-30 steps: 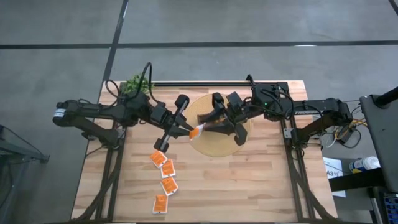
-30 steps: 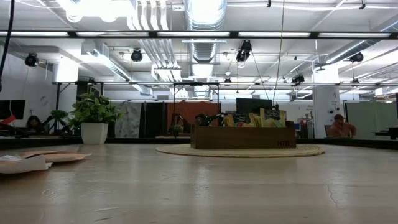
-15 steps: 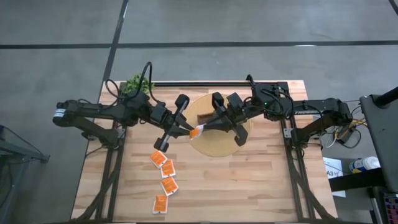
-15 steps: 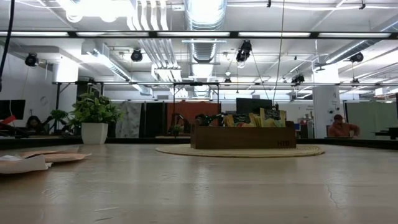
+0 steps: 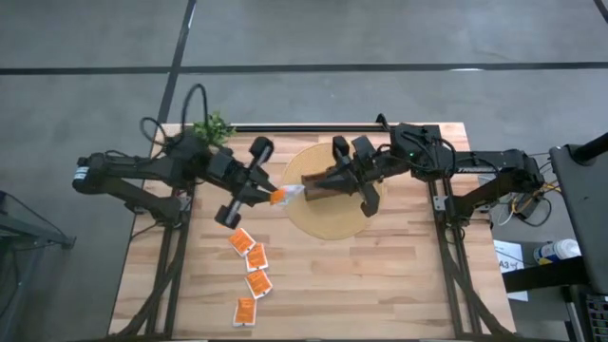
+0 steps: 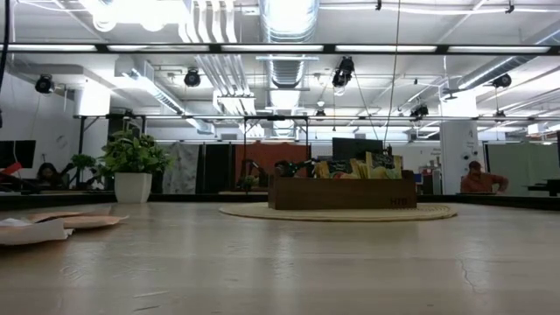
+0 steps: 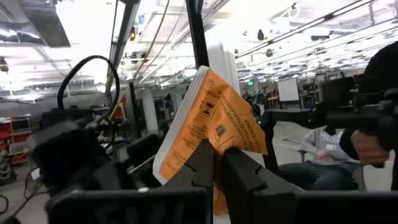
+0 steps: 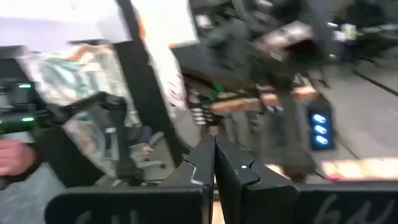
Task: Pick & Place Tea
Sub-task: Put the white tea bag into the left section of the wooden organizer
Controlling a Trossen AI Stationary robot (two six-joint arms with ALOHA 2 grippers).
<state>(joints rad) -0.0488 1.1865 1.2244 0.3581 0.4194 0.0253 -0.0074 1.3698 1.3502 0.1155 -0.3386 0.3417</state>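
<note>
Left wrist view: 1 orange-and-white square tea sachet (image 7: 214,134) is clamped by the left gripper (image 7: 216,163) for carrying; the right gripper (image 8: 215,157) is shut, empty.

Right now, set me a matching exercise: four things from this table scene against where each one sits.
Things:
1. orange-and-white square tea sachet held in the left pincer
2. brown wooden box
3. green potted plant
4. row of four orange sachets

Places:
A. far left corner of the table
B. on the round woven mat
C. lifted above the table, left of the mat
D. flat on the wood, near left part

Pairs: 1-C, 2-B, 3-A, 4-D
</note>
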